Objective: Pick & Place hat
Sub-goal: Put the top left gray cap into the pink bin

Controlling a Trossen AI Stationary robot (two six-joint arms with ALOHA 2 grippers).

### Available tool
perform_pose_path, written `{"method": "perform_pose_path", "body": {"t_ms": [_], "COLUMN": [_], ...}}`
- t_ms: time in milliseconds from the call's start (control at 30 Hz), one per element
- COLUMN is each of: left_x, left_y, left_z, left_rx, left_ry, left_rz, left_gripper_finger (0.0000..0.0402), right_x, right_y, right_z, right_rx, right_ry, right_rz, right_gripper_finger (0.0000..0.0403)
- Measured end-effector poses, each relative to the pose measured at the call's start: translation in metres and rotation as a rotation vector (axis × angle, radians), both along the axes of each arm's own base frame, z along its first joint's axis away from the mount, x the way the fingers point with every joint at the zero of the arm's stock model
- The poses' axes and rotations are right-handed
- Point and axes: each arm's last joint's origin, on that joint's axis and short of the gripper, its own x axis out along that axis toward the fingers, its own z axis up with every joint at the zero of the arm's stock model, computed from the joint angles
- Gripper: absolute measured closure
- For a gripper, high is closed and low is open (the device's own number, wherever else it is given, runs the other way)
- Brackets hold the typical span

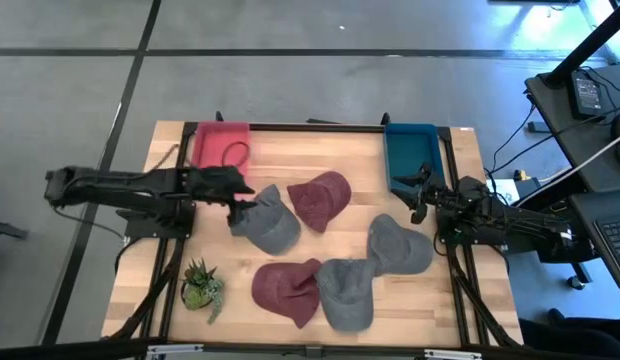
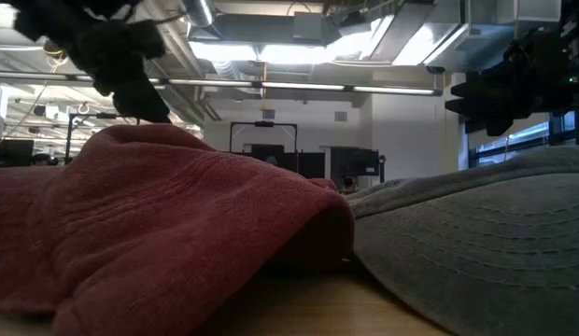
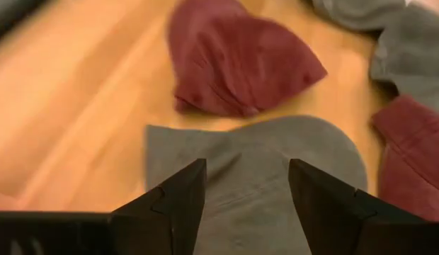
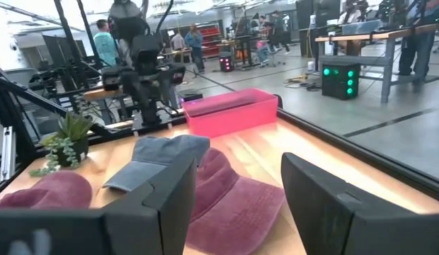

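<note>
Several caps lie flat on the wooden table. A grey cap (image 1: 267, 222) sits left of centre, with a dark red cap (image 1: 321, 199) beside it. Near the front lie another red cap (image 1: 287, 290) and a grey one (image 1: 346, 292), and a third grey cap (image 1: 396, 245) is to the right. My left gripper (image 1: 240, 205) is open over the left grey cap (image 3: 255, 170); its fingers (image 3: 178, 202) stand on either side, above it. My right gripper (image 1: 420, 195) waits open by the blue bin, facing the caps (image 4: 237, 191).
A pink bin (image 1: 222, 146) stands at the far left of the table and a blue bin (image 1: 410, 155) at the far right. A small potted plant (image 1: 200, 286) sits at the near left. Bare wood (image 1: 320, 155) shows between the bins. People stand in the room beyond.
</note>
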Motion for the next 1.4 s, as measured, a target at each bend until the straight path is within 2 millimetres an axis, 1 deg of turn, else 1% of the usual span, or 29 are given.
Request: {"method": "perform_pose_path", "body": {"t_ms": [67,233,400,600,767,900,967,1033,1133,1233,1267,1400], "left_x": [0.014,0.045,0.069,0.086,0.093,0.096,0.096,0.096,0.096,0.097,0.098,0.102], "left_y": [-0.003,-0.008,-0.008,-0.009,-0.01,-0.011,-0.011,-0.01,-0.01,-0.01,-0.01,-0.009], "left_z": [-0.003,-0.01,-0.016,-0.026,-0.042,-0.053,-0.055,-0.055,-0.05,-0.04,-0.035,-0.012], "left_rx": [-0.024,0.01,-0.029,-0.108,-0.214,-0.312,-0.359,-0.383,-0.385,-0.359,-0.35,-0.288], "left_ry": [0.053,0.161,0.265,0.426,0.513,0.564,0.573,0.577,0.57,0.552,0.55,0.578], "left_rz": [0.013,0.061,0.099,0.151,0.208,0.21,0.196,0.186,0.167,0.119,0.106,0.041], "left_gripper_finger": [0.0206,0.0206,0.0206,0.0206,0.0206,0.0209,0.0224,0.025,0.0307,0.0374,0.0387,0.0395], "right_x": [0.0,0.0,0.0,0.0,0.0,0.0,0.0,0.0,0.0,0.0,0.0,0.0], "right_y": [0.0,0.0,0.0,0.002,0.002,0.002,0.002,0.002,0.002,0.002,0.002,0.002], "right_z": [0.0,0.0,0.0,-0.001,-0.001,-0.001,-0.001,-0.001,-0.001,-0.001,-0.001,-0.001], "right_rx": [0.001,-0.002,-0.002,-0.016,-0.055,-0.056,-0.056,-0.056,-0.056,-0.056,-0.056,-0.056], "right_ry": [0.0,0.001,0.001,0.014,0.024,0.024,0.024,0.024,0.024,0.024,0.024,0.024], "right_rz": [0.0,0.0,0.016,0.063,0.063,0.063,0.063,0.063,0.063,0.062,0.062,0.062], "right_gripper_finger": [0.0196,0.0196,0.0196,0.0196,0.0196,0.0196,0.0196,0.0196,0.0196,0.0196,0.0196,0.0196]}}
